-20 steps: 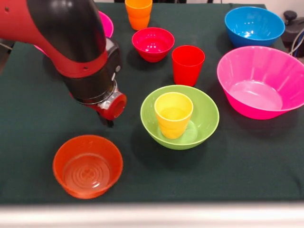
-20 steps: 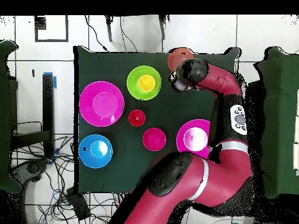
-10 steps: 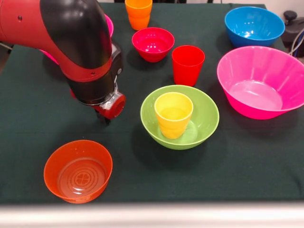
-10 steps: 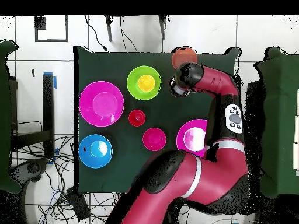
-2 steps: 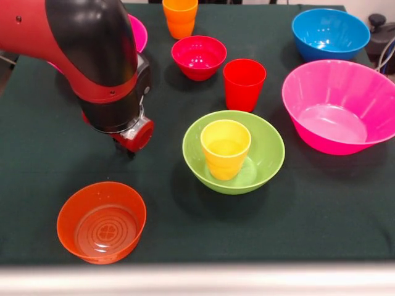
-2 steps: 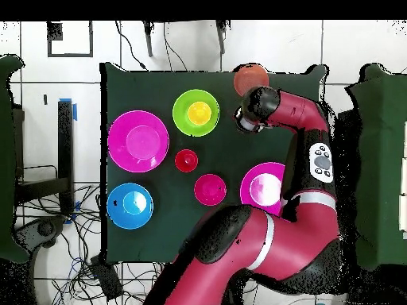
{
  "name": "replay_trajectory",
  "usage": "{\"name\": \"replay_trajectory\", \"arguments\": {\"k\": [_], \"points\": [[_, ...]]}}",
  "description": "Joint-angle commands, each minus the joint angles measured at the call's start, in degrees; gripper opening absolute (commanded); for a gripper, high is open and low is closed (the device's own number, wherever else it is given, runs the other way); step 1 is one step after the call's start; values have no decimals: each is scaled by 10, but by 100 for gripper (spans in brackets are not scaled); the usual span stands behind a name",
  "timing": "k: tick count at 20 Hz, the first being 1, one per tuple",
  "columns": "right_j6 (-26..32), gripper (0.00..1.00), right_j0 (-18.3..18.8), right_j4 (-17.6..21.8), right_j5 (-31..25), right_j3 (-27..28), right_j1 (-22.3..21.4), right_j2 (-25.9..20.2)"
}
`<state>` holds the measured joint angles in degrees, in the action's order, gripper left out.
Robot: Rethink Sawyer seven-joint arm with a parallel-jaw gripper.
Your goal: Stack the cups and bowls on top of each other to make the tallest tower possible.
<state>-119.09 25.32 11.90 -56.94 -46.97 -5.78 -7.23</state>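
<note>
Front view shows yellow cup (image 5: pixel 225 148) upright inside lime-green bowl (image 5: pixel 266 154) mid-table, orange bowl (image 5: pixel 102 221) apart by the near edge, overhead view shows second pink bowl (image 6: pixel 264 187) partly covered by the arm, gripper (image 5: pixel 129 151) mostly hidden under the wrist, opening impossible to judge.

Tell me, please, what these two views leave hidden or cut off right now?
- Gripper: in both views the arm's wrist covers it; open or shut cannot be told.
- Second hot-pink bowl: front view, mostly behind the arm.
- Orange cup: front view, rim cut off by the top edge; unseen overhead.
- Orange bowl: overhead, partly under the arm.
</note>
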Motion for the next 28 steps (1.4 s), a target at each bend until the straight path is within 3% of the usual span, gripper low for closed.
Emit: {"name": "replay_trajectory", "arguments": {"k": [1,9,13,19,21,23,26,28], "points": [[53,100,-19,29,-14,13,-17,-10],[46,100,-14,24,-12,51,-13,-11],[50,100,-7,21,5,41,-28,-12],[44,100,0,21,-40,149,12,-16],[16,100,2,14,-47,172,20,-14],[-47,100,3,-4,-71,175,21,-1],[-146,100,7,-38,-38,146,16,10],[-182,100,12,-57,-33,129,14,18]]}}
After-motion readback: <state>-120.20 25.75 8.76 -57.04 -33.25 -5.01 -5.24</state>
